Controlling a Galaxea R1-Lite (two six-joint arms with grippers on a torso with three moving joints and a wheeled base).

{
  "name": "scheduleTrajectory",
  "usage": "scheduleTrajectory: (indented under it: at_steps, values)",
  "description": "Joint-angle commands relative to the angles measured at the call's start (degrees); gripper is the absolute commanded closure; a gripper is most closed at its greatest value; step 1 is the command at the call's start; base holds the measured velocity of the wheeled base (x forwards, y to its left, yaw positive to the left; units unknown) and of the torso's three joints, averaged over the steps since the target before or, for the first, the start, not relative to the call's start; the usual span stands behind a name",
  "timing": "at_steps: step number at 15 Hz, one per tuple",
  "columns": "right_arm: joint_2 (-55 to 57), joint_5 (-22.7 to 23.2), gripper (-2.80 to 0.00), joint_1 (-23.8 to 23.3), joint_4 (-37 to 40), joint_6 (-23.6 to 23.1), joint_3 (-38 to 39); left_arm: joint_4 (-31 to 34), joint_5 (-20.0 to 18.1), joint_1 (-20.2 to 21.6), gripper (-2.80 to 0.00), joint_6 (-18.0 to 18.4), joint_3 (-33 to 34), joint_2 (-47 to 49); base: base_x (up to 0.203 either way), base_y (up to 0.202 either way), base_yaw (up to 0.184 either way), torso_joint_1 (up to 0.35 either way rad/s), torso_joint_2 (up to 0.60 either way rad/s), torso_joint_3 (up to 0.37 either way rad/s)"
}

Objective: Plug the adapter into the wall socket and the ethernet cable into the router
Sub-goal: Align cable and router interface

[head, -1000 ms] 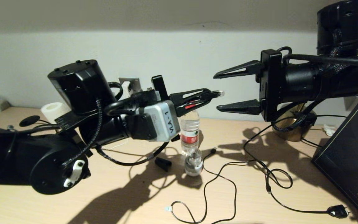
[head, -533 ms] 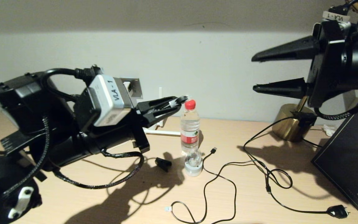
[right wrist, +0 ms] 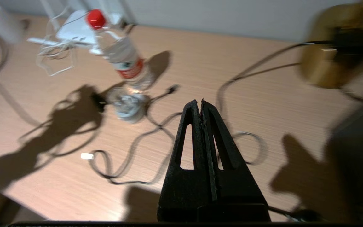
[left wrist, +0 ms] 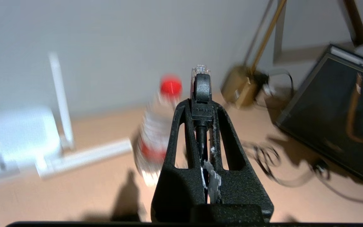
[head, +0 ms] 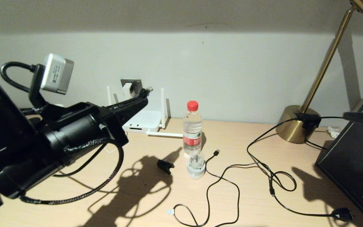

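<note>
The ethernet cable (left wrist: 199,82) is pinched in the left gripper (left wrist: 200,107), held in the air near the router (head: 143,121). The step in hand looks like carrying the plug to a port; next it must line up with the slot edge. The right gripper (right wrist: 202,108), fingers pressed together and empty, hangs well apart from the router.

Your left gripper (head: 145,92) reaches toward the wall, its tip in front of the wall socket (head: 132,86) and above the router (head: 140,121), something small and pale at the fingers. A water bottle (head: 192,129) stands right of the router. Black cables loop across the surface (head: 247,201), and a brass lamp (head: 298,127) stands at the far right.
</note>
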Motion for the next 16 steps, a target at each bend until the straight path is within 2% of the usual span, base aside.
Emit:
scheduleTrajectory:
  at_steps: [1, 4, 5, 7, 9, 11, 12, 14, 16]
  values:
    - [-14.4, -2.6, 0.00, -4.1, 0.8, -1.9, 5.8, 8.0, 0.0, -0.8, 0.00, -4.0, 1.7, -5.4, 0.000, 0.000, 0.000, 0.000, 0.00, 0.000]
    - [-24.0, -3.9, 0.00, -18.1, 1.5, -3.1, 12.0, 14.8, 0.0, -2.3, 0.00, -15.4, -2.1, -9.6, 0.000, 0.000, 0.000, 0.000, 0.00, 0.000]
    - [-27.5, -4.0, 0.00, -21.9, 1.6, -3.3, 14.8, 15.1, 0.3, -2.3, 0.00, -17.1, -3.1, -9.7, 0.000, 0.000, 0.000, 0.000, 0.00, 0.000]
    - [-33.7, -3.3, 0.00, -25.6, 1.6, -4.0, 21.0, 15.2, 2.4, -2.4, 0.00, -17.2, -0.8, -9.5, 0.000, 0.000, 0.000, 0.000, 0.00, 0.000]
    - [-39.7, 0.2, 0.00, -26.2, 1.6, -6.2, 27.2, 15.1, 7.0, -2.5, 0.00, -15.8, 2.3, -9.0, 0.000, 0.000, 0.000, 0.000, 0.00, 0.000]
    - [-42.2, 3.4, 0.00, -26.4, 0.5, -9.2, 36.5, 15.2, 8.5, -2.6, 0.00, -13.5, 5.2, -8.1, 0.000, 0.000, 0.000, 0.000, 0.00, 0.000]
    - [-42.4, 4.1, 0.00, -26.4, -2.2, -10.6, 42.4, 15.4, 8.8, -2.9, 0.00, -13.0, 7.3, -8.0, 0.000, 0.000, 0.000, 0.000, 0.00, 0.000]
    - [-42.6, 5.2, 0.00, -26.5, -11.9, -16.4, 54.3, 15.6, 11.1, -3.1, 0.00, -11.8, 9.6, -6.9, 0.000, 0.000, 0.000, 0.000, 0.00, 0.000]
    - [-43.0, 5.4, 0.00, -28.1, -17.5, -20.7, 58.2, 15.1, 16.1, -2.9, 0.00, -11.8, 9.6, -5.4, 0.000, 0.000, 0.000, 0.000, 0.00, 0.000]
